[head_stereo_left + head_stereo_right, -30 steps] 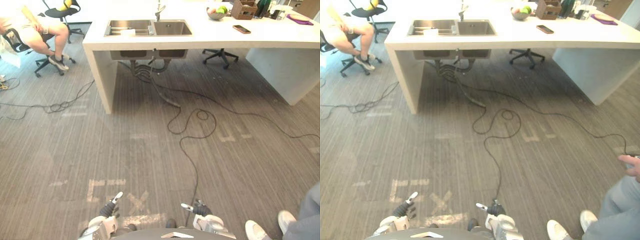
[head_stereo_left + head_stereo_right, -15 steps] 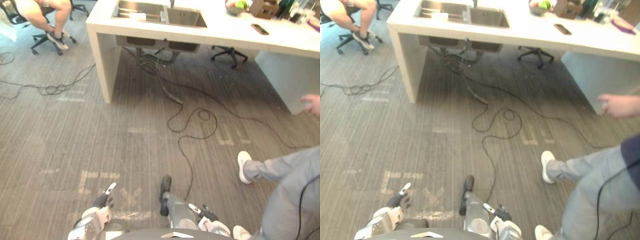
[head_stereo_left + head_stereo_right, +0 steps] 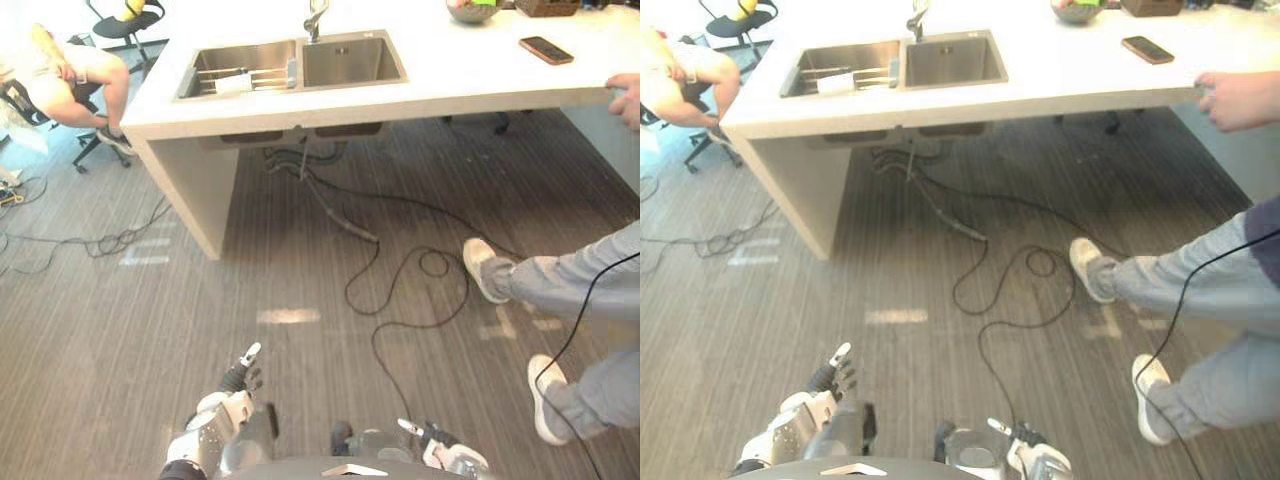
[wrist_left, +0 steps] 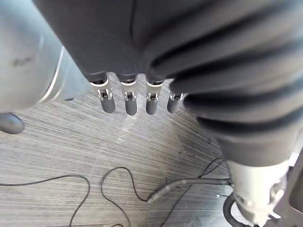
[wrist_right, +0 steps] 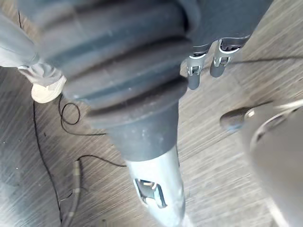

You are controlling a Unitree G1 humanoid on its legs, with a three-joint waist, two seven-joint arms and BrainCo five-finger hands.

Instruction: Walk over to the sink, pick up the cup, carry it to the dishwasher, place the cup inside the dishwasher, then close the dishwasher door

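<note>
The steel double sink (image 3: 345, 62) is set in a white counter (image 3: 440, 80) ahead of me, with a tap (image 3: 315, 18) behind it. A small white object (image 3: 232, 83) lies on a rack in the sink's left basin; I cannot tell whether it is the cup. My left hand (image 3: 240, 376) hangs low above the floor, its fingers (image 4: 130, 101) straight and holding nothing. My right hand (image 3: 440, 447) hangs at the bottom right, its fingers (image 5: 194, 78) also straight and empty.
A person stands close on my right, legs (image 3: 570, 290) across the floor and one hand (image 3: 625, 95) held out in front of the counter edge. Another person (image 3: 60, 70) sits at the far left. Cables (image 3: 400, 290) loop under the counter. A phone (image 3: 546, 49) and a fruit bowl (image 3: 472, 10) lie on it.
The camera has moved nearer the sink, which looks larger. The standing person has stepped forward on the right and holds a hand out in front of the counter edge. Both hands still hang empty.
</note>
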